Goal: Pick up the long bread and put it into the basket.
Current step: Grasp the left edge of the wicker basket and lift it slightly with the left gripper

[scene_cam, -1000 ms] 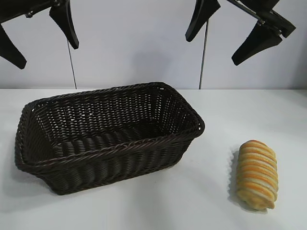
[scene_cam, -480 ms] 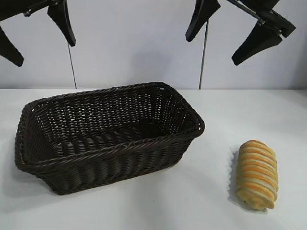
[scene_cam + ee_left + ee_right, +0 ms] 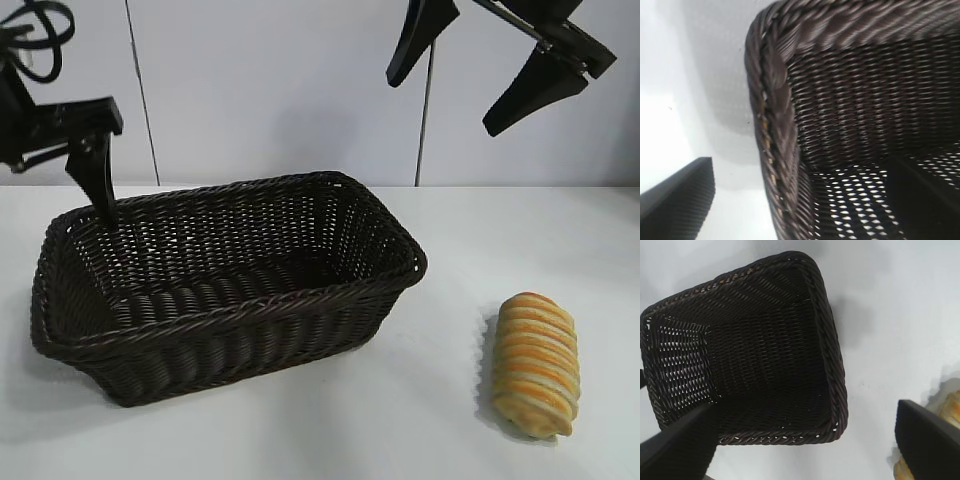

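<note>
Long bread point(image 3: 537, 365) at lower right of the exterior view, flat on the white worktop point(image 3: 330, 430), its long axis running roughly from the front edge to the back, untouched and well apart from everything else. Basket point(image 3: 250, 305) at left centre of the same view, upright on the worktop, empty inside, set a little askew so that one corner points to the right. Clear strip of worktop between basket and bread. Left tool point(image 3: 55, 175) at the left edge of the frame, low, pointing steeply down at the far left corner of the basket; only one black finger point(image 3: 98, 185) fully seen there, with its tip level with the braided rim, touching or not impossible to tell. In the left wrist view, jaws wide apart and holding nothing, with the rim corner between them: one finger point(image 3: 680, 205) outside over bare worktop, a dark shape on the inner side over the woven floor. Right tool point(image 3: 445, 100) at upper right of the exterior view, high above the worktop, between basket and bread in the picture, tilted downward, jaws spread wide, empty. In the right wrist view, the whole basket below it and a small piece of the bread at the lower right edge, partly behind one finger.
</note>
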### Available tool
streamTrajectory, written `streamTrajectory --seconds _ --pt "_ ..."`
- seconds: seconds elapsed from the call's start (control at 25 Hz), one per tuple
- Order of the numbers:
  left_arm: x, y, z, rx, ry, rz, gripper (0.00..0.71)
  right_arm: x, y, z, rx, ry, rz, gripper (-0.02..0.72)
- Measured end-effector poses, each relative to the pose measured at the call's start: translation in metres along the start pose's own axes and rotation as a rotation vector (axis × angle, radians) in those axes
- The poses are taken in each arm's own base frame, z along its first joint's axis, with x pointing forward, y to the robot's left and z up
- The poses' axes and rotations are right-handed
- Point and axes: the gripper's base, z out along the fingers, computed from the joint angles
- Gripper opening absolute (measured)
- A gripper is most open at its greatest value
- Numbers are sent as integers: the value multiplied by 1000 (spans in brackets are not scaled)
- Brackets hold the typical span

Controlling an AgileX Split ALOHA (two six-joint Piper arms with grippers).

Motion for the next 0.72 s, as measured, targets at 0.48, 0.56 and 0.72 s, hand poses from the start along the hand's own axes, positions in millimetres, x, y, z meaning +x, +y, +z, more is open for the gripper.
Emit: streamTrajectory --seconds 0.48,0.56,0.72 --pt "-2 -6 20 68 18 -30 547 0 0 0 0 0 -1 682" --pt "-2 -6 20 69 14 -29 400 0 0 0 0 0 -1 682" --pt "-3 -6 20 73 4 -36 104 0 0 0 0 1 -1 682"
